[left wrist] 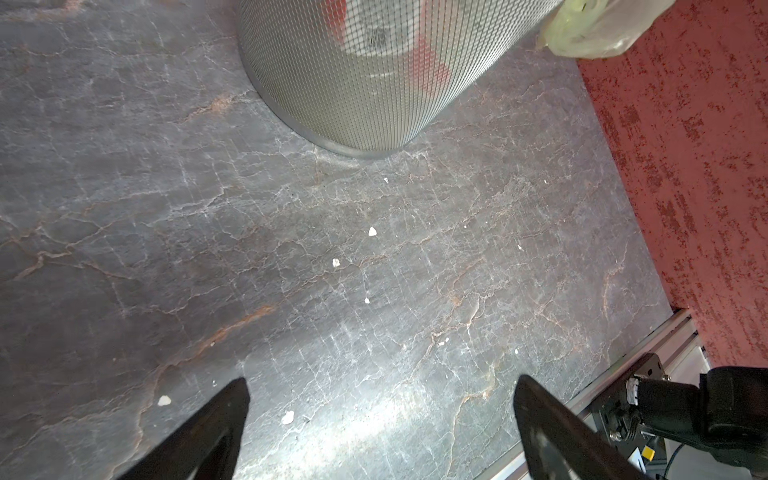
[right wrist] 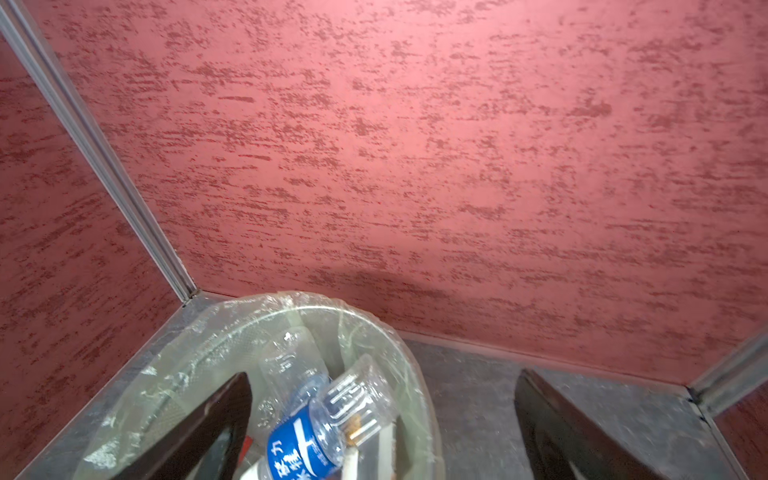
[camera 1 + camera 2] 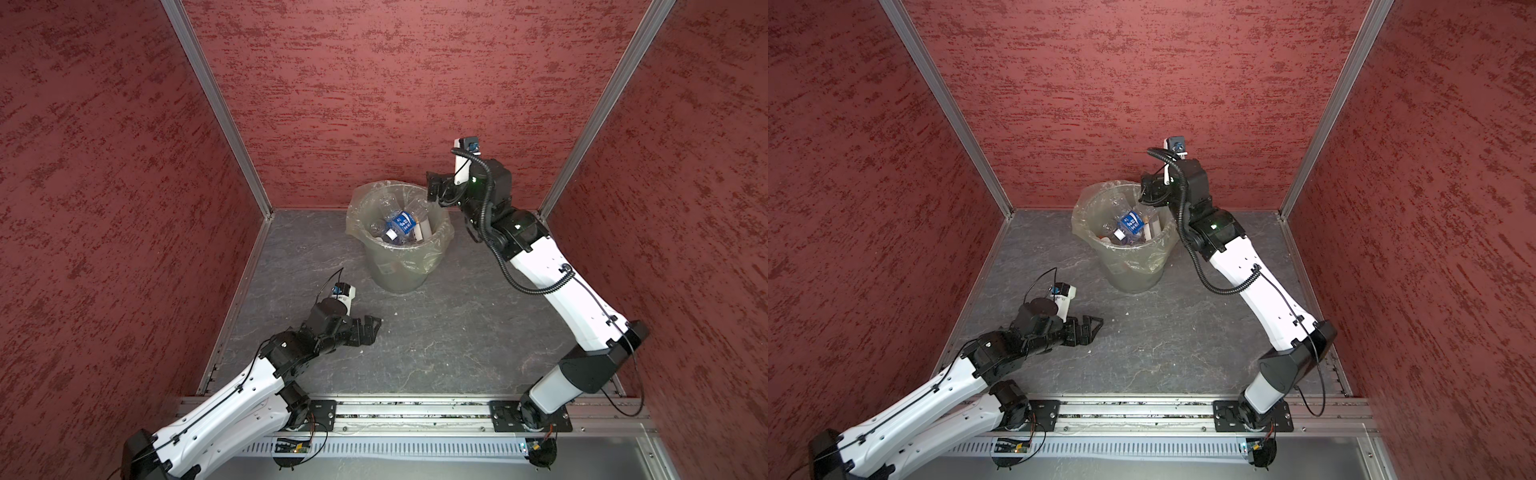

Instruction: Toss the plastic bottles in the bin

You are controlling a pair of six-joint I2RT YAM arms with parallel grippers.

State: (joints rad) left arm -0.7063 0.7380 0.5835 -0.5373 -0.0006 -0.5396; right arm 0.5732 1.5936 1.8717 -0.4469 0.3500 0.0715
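- The bin [image 3: 395, 270] is standing by the back wall [image 3: 374, 104]; white crumbs [image 1: 372, 231] are lying on the bench [image 3: 457, 332].
- The plastic bottles [image 3: 386, 205] are lying inside, the blue-labelled bottle [image 3: 402, 222] slanting, cap frontward.
- The right claw [image 2: 382, 374] is hanging wide over the rim; the left claw [image 1: 381, 378] is standing wide too.

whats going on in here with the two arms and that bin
Two robot arms are open and empty near a bin with plastic bottles in it. The right gripper hangs open and empty at the bin's rim on its right side. The left gripper is open too, low over the grey floor, holding nothing. Several bottles, among them a blue-labelled bottle, lie inside the bin, and no bottle shows on the floor in both top views.
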